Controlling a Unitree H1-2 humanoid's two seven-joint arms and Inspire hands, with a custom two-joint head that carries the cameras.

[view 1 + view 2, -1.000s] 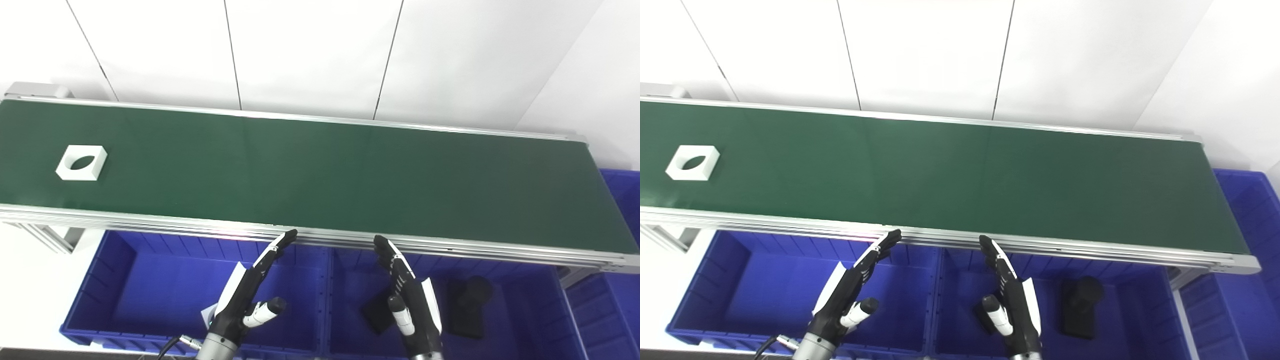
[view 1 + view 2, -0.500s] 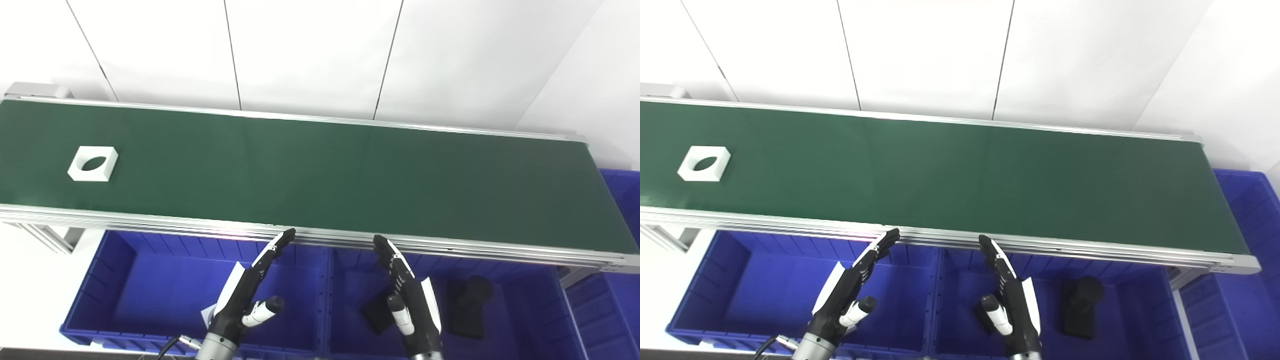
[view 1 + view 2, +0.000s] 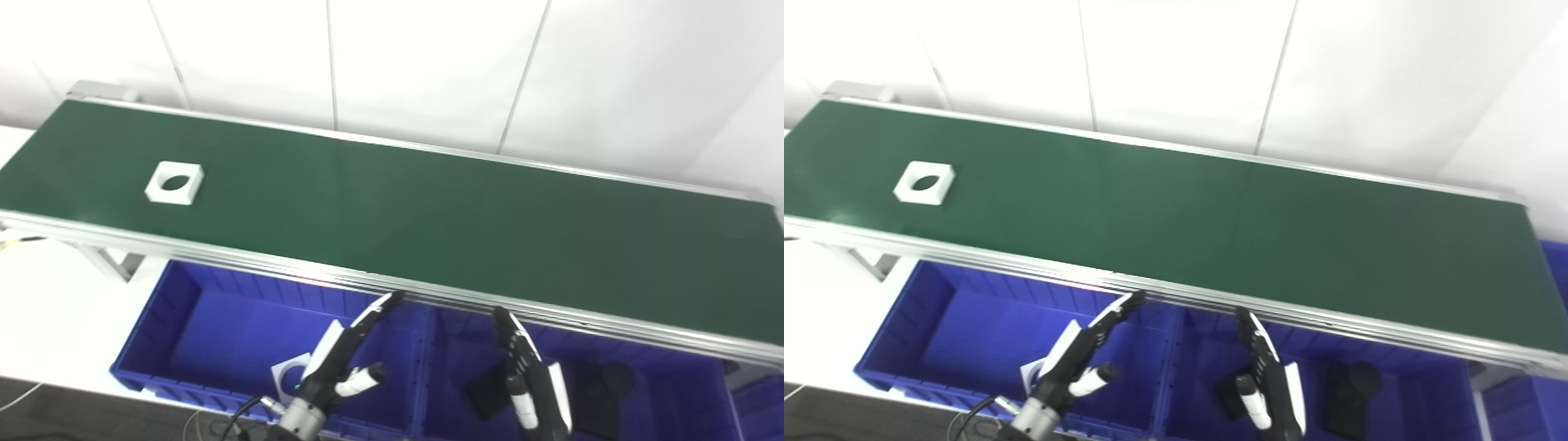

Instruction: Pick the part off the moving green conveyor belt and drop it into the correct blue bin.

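At the belt's nine o'clock end, well apart from both hands, the white square block with a round hole (image 3: 174, 182) rides the green conveyor belt (image 3: 429, 214). The left hand (image 3: 340, 361) and right hand (image 3: 533, 383) hover empty with fingers spread above the blue plastic bins (image 3: 184, 318); this looks like the waiting step, and the next move calls for timing a reach onto the belt

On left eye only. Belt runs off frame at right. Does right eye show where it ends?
Observer: Yes. The belt ends inside the frame there; its far end corner, with the metal rail, shows at upper right.
Operator: Anything past that end?
Observer: A blue bin edge sits just beyond it, cut by the frame's right side. I can't see what is in it.
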